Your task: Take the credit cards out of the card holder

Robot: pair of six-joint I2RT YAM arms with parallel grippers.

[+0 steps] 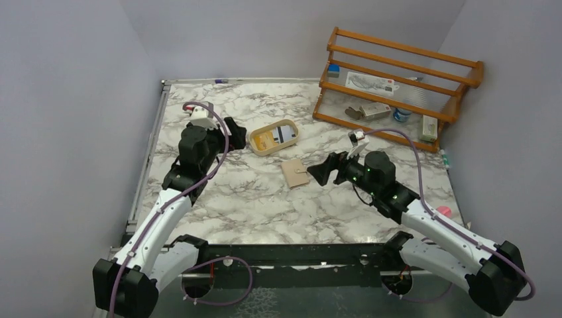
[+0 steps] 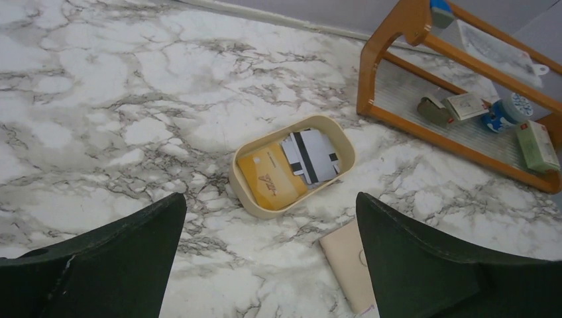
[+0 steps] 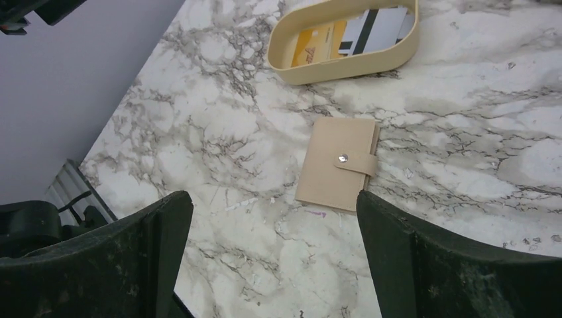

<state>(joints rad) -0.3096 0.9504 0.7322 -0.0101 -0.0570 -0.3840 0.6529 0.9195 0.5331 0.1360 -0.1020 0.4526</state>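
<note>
1. Tan leather-look bifold card holder (image 3: 338, 164) lies flat on the white-and-grey marble tabletop (image 3: 219, 146). It is folded shut with its tab snapped down, and no credit cards are showing.
2. My right claw (image 3: 272, 199) faces the holder from close by, jaws spread wide, gripping nothing.
3. My left claw (image 2: 272, 202) – also gaping and empty – hangs near the oval beige tray (image 2: 265, 211), which sits close to the holder without touching it.
4. In that tray are a yellow card (image 2: 270, 177) and a pale card with dark stripes (image 2: 311, 156). I cannot tell whether they belong to the holder.
5. My read: the job is at its very start. Unsnapping, opening and drawing the cards out – all of that is left to do.
</note>
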